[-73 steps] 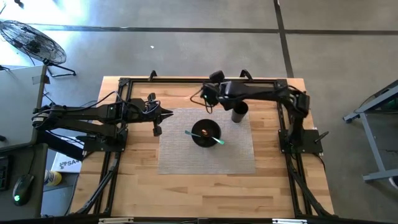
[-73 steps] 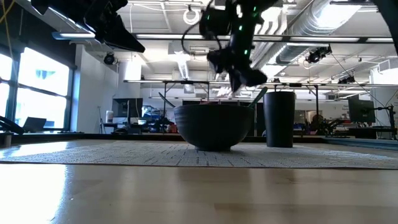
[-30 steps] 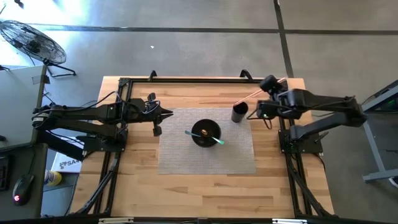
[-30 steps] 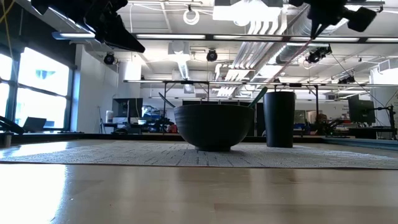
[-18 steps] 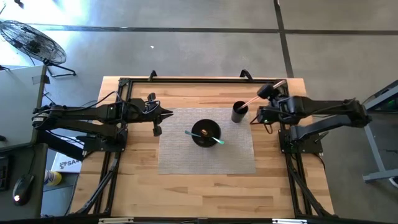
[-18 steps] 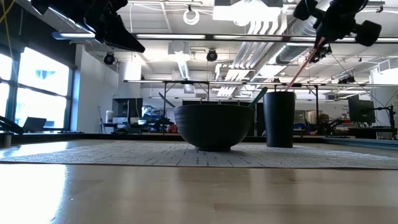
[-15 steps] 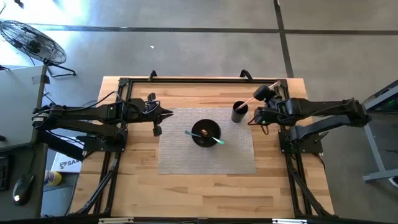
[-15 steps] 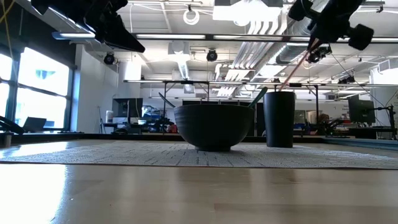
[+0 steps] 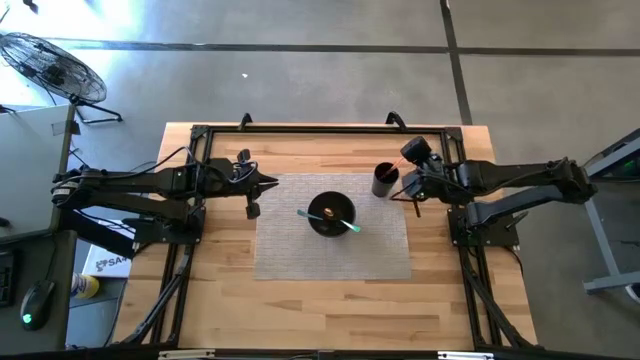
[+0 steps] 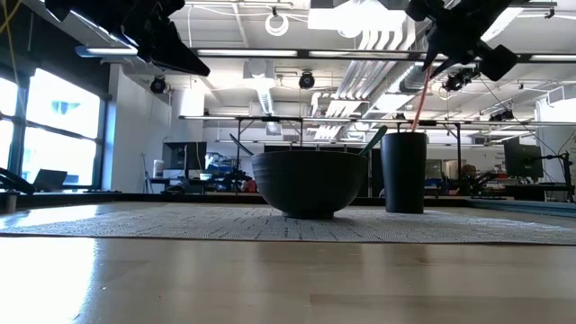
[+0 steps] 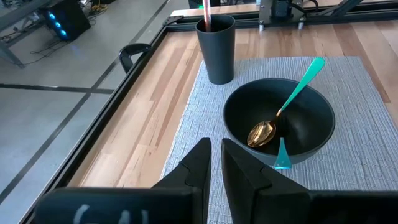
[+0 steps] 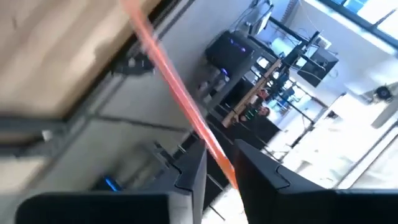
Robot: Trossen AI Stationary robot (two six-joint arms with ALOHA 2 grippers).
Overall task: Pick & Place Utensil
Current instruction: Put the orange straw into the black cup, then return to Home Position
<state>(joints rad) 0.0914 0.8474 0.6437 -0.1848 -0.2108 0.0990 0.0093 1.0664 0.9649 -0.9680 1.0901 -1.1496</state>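
The right gripper [image 10: 453, 34] is hanging just to the right of the dark cup [image 9: 385, 180], its fingers opening to let go of a pink utensil [image 10: 419, 94]. The utensil's long axis is running nearly straight down from the gripper, and its lower end is already dipping inside the cup's mouth [image 11: 208, 14]. So the coming move looks like a plain release. The bowl [image 9: 331, 213], holding a teal-handled spoon [image 11: 285, 108], is sitting just beside the cup on the woven mat [image 9: 290, 250], leaving little sideways room. The left gripper [image 11: 215, 163] is waiting, nearly closed and empty, well beyond the bowl.
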